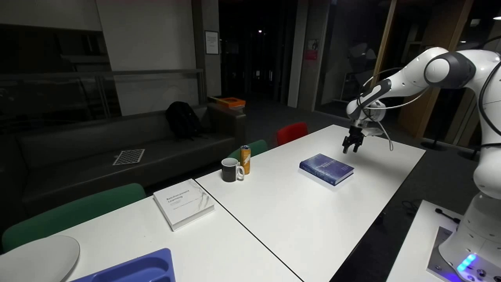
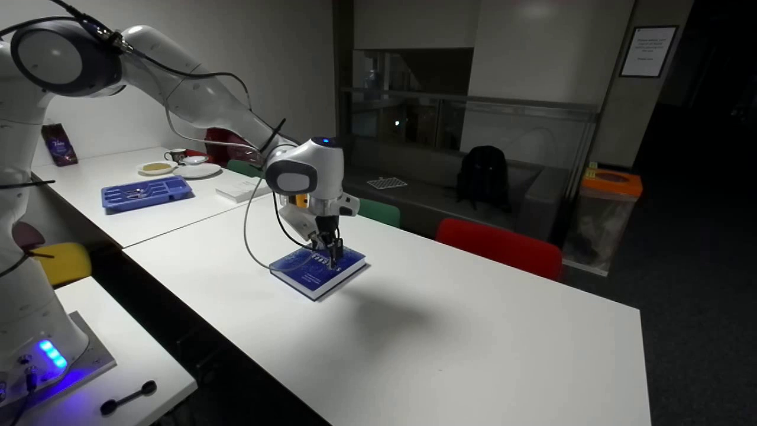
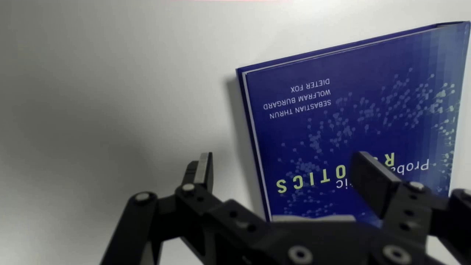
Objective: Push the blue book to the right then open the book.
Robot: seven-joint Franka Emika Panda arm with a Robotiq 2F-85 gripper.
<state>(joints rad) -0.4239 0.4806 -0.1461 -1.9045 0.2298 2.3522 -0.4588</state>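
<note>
The blue book (image 1: 326,169) lies flat and closed on the white table (image 1: 270,211). It shows in both exterior views (image 2: 313,280), in one of them partly behind the gripper and a cable. In the wrist view the book (image 3: 353,84) fills the right side, its cover print upside down and its page edge facing left. My gripper (image 1: 350,149) is open and empty, held above the table near the book. In the wrist view the gripper (image 3: 284,154) has its left finger over bare table past the page edge and its right finger over the cover. I see no contact with the book.
A dark mug (image 1: 230,170) and an orange can (image 1: 245,159) stand near the table's chair-side edge. A white book (image 1: 184,204), a blue tray (image 1: 156,261) and a plate (image 1: 41,256) are on the adjoining table. A red chair (image 2: 500,245) stands at the table's side.
</note>
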